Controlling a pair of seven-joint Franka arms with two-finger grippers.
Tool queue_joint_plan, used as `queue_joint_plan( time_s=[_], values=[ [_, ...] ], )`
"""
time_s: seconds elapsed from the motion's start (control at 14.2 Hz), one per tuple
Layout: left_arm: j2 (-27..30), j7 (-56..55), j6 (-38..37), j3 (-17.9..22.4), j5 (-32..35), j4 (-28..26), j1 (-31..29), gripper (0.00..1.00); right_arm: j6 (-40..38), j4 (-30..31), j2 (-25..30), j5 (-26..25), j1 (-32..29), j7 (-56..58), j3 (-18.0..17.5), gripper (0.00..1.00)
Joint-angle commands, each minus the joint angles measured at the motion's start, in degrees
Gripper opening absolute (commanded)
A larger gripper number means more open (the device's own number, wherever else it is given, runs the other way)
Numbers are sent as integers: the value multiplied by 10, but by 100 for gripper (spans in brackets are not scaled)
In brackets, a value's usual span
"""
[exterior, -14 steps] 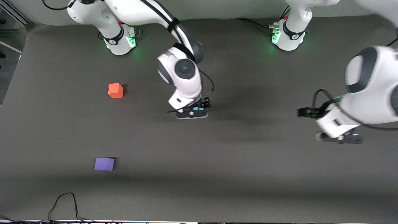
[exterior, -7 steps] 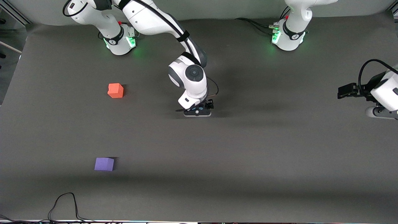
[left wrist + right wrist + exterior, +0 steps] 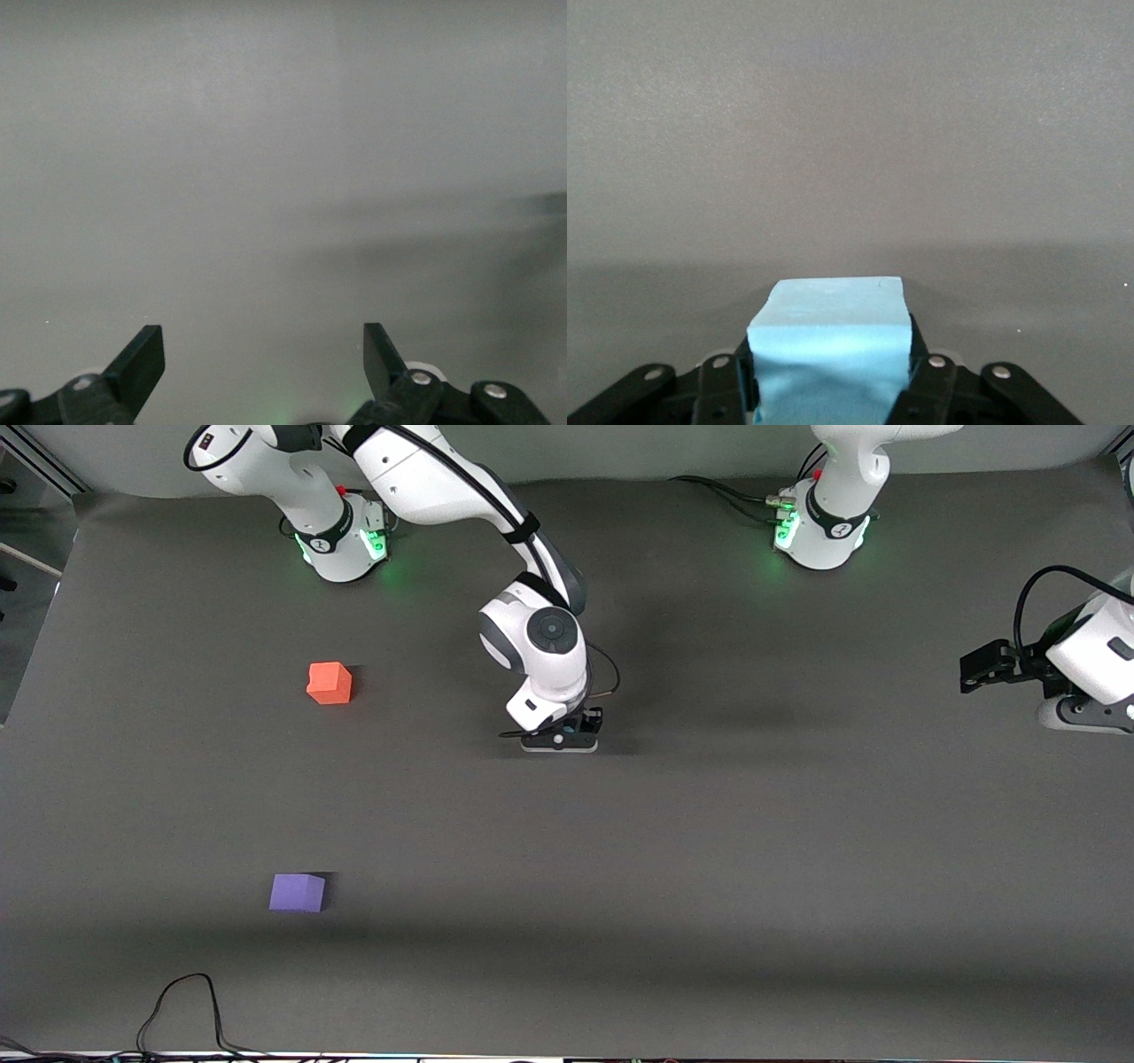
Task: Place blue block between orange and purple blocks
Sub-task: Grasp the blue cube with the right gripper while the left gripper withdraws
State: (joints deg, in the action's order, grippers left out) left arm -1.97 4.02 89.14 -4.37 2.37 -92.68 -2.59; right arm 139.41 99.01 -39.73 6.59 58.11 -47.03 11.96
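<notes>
We see the dark table (image 3: 726,886) with 2 arms over it. The right arm (image 3: 461,496) reaches from its base to mid-table, and against the picture 1 second ago it has straightened and dropped, so its right gripper (image 3: 560,741) now sits low at the table surface, a little farther from the front camera than half a second ago. Its fingers (image 3: 926,381) are closed against the sides of the blue block (image 3: 830,350), which the front view hides under the wrist. The left arm (image 3: 1094,660) has pulled back to the table's edge at its own end since 1 second ago; the left gripper (image 3: 261,367) hangs there with its fingers spread wide on nothing. The orange block (image 3: 330,683) and, nearer the front camera, the purple block (image 3: 297,892) have not shifted, both well apart from the blue block, toward the right arm's end.
</notes>
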Motion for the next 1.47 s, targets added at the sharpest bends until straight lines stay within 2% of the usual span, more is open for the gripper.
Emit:
queue_joint_plan(
  time_s=[0.0, 0.07, 0.21, 0.35, 0.42, 0.7, 0.91, 0.98, 1.12, 1.4],
  values=[
    [23, 6, 10, 65, -2, -22, 61, 100, -25, 19, 45, 10, 1, 2, 11, 28],
    [27, 6, 10, 80, -2, -22, 73, 100, -56, 17, 65, 9, -4, 6, 17, 28],
    [25, 6, -3, 81, -3, -14, 72, 100, -129, 19, 124, 9, -20, 52, 46, 29],
    [22, 5, -5, 79, -3, -7, 73, 100, -194, 26, 177, 9, -23, 111, 108, 29],
    [21, 6, -5, 79, -4, -5, 73, 100, -202, 47, 205, 10, -23, 148, 141, 29],
    [20, 6, -6, 71, -16, -5, 72, 100, -167, 167, 314, 10, -22, 269, 276, 30],
    [16, 5, -6, 72, -17, -4, 73, 100, -67, 262, 322, 11, -23, 393, 365, 30],
    [16, 6, -5, 72, -18, -4, 72, 100, -24, 289, 313, 30, -27, 423, 374, 30],
    [15, 6, -5, 72, -18, -3, 72, 100, 6, 298, 249, 112, -40, 488, 375, 33],
    [10, 6, -5, 73, -18, 0, 72, 100, 43, 294, 120, 358, -40, 704, 374, 34]
  ],
)
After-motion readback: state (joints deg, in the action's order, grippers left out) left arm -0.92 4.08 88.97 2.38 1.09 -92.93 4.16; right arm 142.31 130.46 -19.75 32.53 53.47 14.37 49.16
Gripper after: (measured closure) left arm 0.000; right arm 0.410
